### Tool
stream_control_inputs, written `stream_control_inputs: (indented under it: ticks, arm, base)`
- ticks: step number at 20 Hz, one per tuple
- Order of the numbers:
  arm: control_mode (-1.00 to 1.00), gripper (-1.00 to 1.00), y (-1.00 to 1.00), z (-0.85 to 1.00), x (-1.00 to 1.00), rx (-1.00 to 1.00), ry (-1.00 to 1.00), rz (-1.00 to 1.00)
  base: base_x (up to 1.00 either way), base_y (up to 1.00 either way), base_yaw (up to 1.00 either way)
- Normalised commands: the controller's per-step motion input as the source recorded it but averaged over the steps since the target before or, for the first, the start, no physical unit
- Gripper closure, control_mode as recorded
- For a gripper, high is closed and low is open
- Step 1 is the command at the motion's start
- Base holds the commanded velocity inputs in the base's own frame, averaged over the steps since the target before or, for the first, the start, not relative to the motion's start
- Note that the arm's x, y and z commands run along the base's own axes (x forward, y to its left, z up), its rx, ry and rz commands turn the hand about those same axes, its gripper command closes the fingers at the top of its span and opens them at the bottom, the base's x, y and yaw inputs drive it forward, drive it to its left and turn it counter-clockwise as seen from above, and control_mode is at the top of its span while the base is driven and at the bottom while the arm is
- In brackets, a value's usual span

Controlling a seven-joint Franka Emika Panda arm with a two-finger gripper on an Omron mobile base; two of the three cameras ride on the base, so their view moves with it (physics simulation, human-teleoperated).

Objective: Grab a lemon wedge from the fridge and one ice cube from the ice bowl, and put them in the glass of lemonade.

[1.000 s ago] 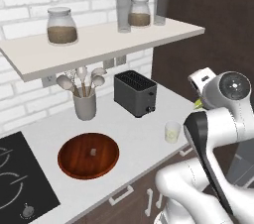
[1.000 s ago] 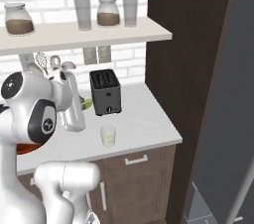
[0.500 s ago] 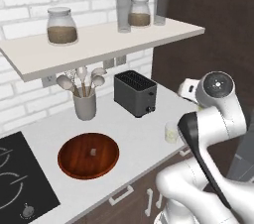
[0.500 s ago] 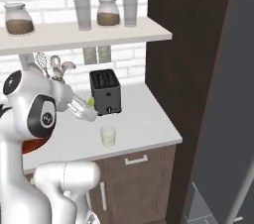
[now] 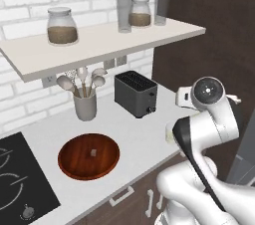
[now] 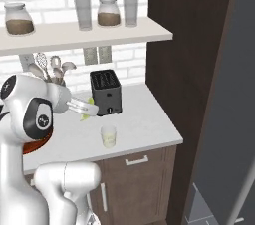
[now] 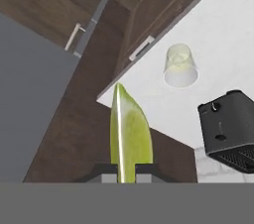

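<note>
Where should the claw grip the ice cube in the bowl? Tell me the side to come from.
Take the ice cube by two opposite flat faces, coming straight down from above. It lies alone near the middle of the wide, shallow bowl, so the rim blocks a low sideways approach while the top is open. The claw is shut on the lemon wedge.

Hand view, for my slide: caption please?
Gripper holds a lemon wedge near the glass of lemonade and toaster.

Even, bright rendered light is falling across the scene, leaving the white tabletop (image 5: 134, 134) nearly glare-free. Soft shadows are gathering under the shelf (image 5: 99, 45) and beside the toaster (image 6: 105, 92). Edges are staying crisp, with no blur or lens distortion showing.
</note>
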Motion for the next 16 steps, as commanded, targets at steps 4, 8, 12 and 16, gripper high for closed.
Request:
stream_control_inputs:
  ticks: [4, 8, 12, 16]
  arm:
    - [-1.00, 1.00, 0.02, -0.15, 0.50, 0.09, -0.18, -0.09]
    - [-1.00, 1.00, 0.00, -0.17, 0.34, 0.12, -0.01, -0.23]
    - [-1.00, 1.00, 0.00, -0.30, 0.27, 0.04, 0.10, -0.17]
    - [-1.00, 1.00, 0.00, -0.41, 0.12, 0.00, 0.14, -0.07]
  base:
    - [0.00, 0.00, 0.00]
    - [0.00, 0.00, 0.00]
    - [0.00, 0.00, 0.00]
    - [0.00, 0.00, 0.00]
